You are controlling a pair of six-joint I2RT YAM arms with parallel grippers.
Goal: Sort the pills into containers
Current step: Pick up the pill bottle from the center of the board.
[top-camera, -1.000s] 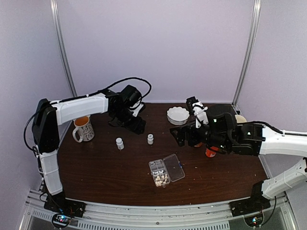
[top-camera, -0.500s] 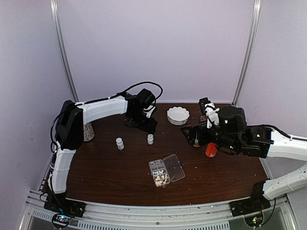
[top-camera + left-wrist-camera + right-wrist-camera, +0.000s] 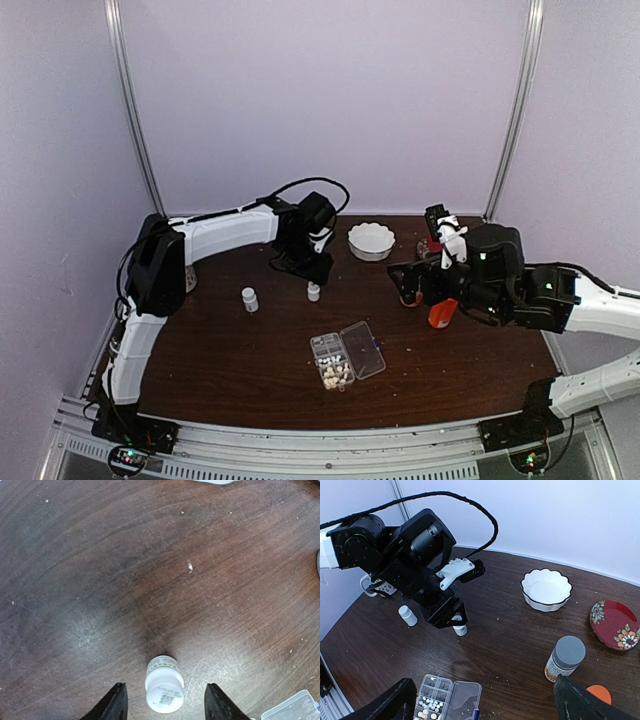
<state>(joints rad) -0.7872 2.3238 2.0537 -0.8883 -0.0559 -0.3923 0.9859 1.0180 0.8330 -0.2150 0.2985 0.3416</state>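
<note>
White little bottle point(image 3: 163, 686) is standing between my left jaws, parted and not touching it; I'm wanting it centred before squeezing. Right jaws are hanging wide, empty. Pills point(image 3: 336, 376) are sitting in the organiser point(image 3: 362, 350), front-centre on the bench point(image 3: 220, 350).

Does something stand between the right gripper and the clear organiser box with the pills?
Nothing visible does. The open right gripper hangs above the organiser box, and only table shows between them in the wrist view. The grey-capped bottle and the orange bottle stand off to one side.
</note>
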